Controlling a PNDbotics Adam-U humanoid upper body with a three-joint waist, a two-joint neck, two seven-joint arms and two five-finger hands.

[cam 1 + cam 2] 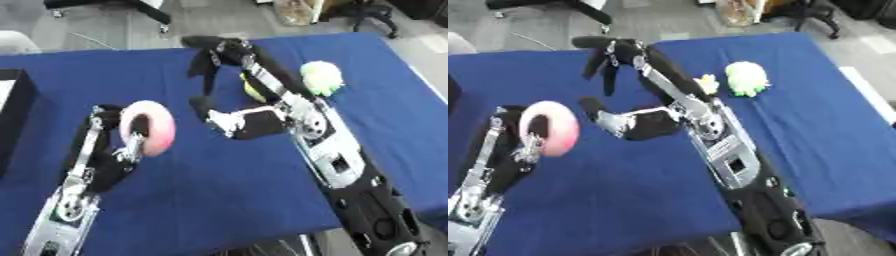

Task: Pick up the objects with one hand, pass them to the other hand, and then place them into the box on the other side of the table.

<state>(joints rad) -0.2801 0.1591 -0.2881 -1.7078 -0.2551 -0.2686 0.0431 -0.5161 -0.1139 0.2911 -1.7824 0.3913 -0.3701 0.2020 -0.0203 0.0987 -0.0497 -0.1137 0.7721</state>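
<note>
Pink ball in the left hand, right hand spread empty above the blue table.

At the far left edge sits the dark box (16, 107). The left hand (114, 145) has its fingers curled round a pink ball (149, 127), held up off the blue table (219, 195). The right hand (229, 82) hangs with fingers bent and apart (holding nothing). Behind its arm lies a yellow object (252, 90), then a pale green plush toy (322, 77).

An office or lab: blue-covered table (219, 200) on grey floor, wheeled chair bases (153, 12) beyond.
</note>
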